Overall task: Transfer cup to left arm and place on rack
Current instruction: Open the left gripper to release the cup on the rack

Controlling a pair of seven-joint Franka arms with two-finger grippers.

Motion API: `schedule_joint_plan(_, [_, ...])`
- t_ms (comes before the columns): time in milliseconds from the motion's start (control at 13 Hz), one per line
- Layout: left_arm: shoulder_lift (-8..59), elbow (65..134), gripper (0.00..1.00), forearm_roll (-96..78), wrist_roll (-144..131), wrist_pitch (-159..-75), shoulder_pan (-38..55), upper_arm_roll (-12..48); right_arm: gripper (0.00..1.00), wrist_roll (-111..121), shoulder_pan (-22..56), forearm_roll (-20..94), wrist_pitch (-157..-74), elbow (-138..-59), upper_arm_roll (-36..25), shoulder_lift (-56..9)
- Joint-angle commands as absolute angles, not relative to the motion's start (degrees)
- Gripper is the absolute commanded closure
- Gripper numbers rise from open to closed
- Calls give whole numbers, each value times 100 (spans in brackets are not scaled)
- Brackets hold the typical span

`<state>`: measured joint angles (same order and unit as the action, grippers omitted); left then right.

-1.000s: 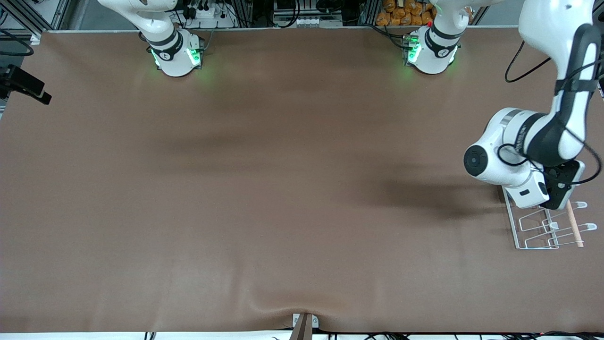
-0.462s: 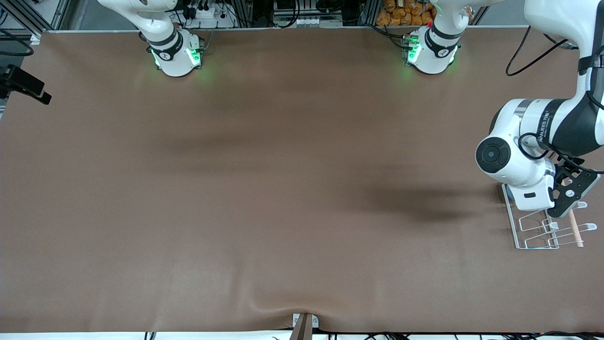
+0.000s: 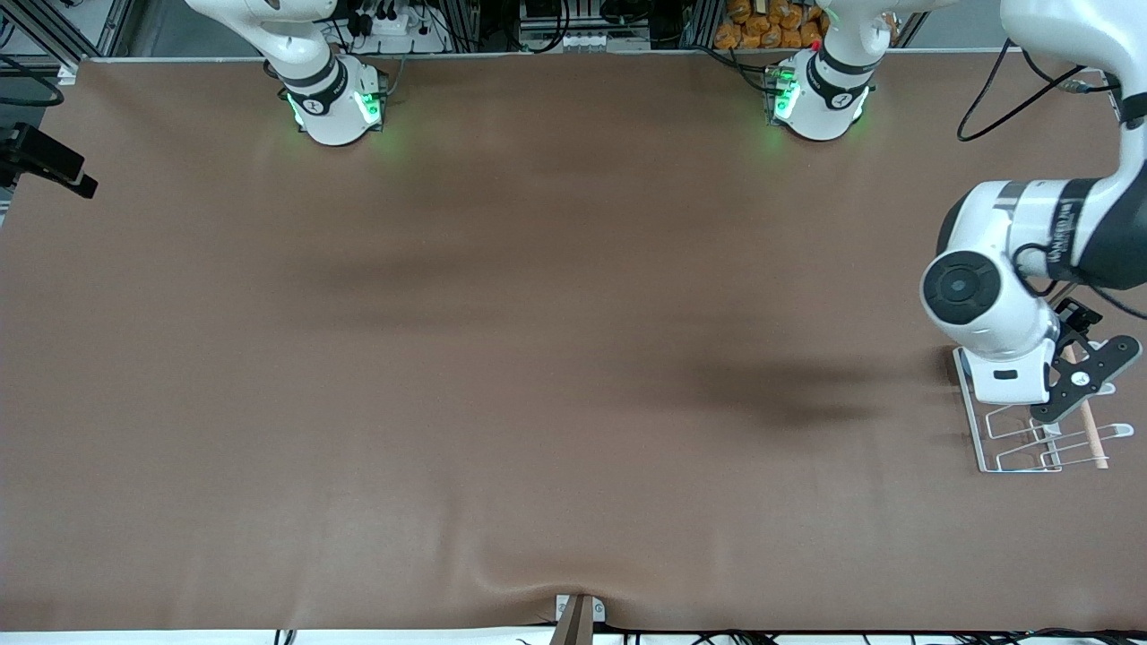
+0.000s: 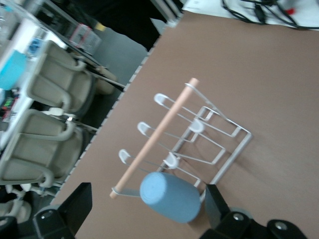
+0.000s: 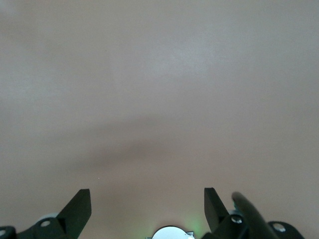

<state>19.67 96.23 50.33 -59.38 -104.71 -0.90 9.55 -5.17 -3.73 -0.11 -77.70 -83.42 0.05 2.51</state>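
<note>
The light-blue cup (image 4: 171, 196) sits bottom-up and tilted on the prongs at one end of the white wire rack (image 4: 219, 144), next to the end of its wooden rod (image 4: 159, 132). My left gripper (image 4: 147, 194) hangs over the cup, open; its fingers (image 4: 75, 209) stand apart from the cup. In the front view the rack (image 3: 1030, 439) lies at the left arm's end of the table. The left arm's hand (image 3: 1013, 372) covers the rack's farther end and hides the cup. My right gripper (image 5: 145, 194) is open and empty over bare table.
The brown table mat (image 3: 538, 358) is bare apart from the rack. The table's edge at the left arm's end is close to the rack (image 4: 124, 89), with chairs past it. The two arm bases (image 3: 332, 98) stand along the farther edge.
The left arm's wrist has swung toward the left arm's end of the table and turned, over the rack's farther end. The rack has not moved.
</note>
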Motion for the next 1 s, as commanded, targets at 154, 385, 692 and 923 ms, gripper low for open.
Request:
schedule_joint_plan(154, [1794,9413,0,3617,-5125,-10914,-132,958,0,-466,-475,-9,-7726,-8227,53,211])
schedule_joint_plan(385, [1644,9413,0,2385,-4222,-11065,-71,993,0,-466,-475,0,-7726,-8227,53,220])
schedule_joint_plan(692, [1346,9422,0,1146,-2773,-11188,-79,993,0,-466,-475,0,-7725,-8227,53,220])
schedule_joint_plan(923, [986,9457,0,212,-1952,-11154,-123,967,0,-466,-475,0,-7725,-8227,53,220])
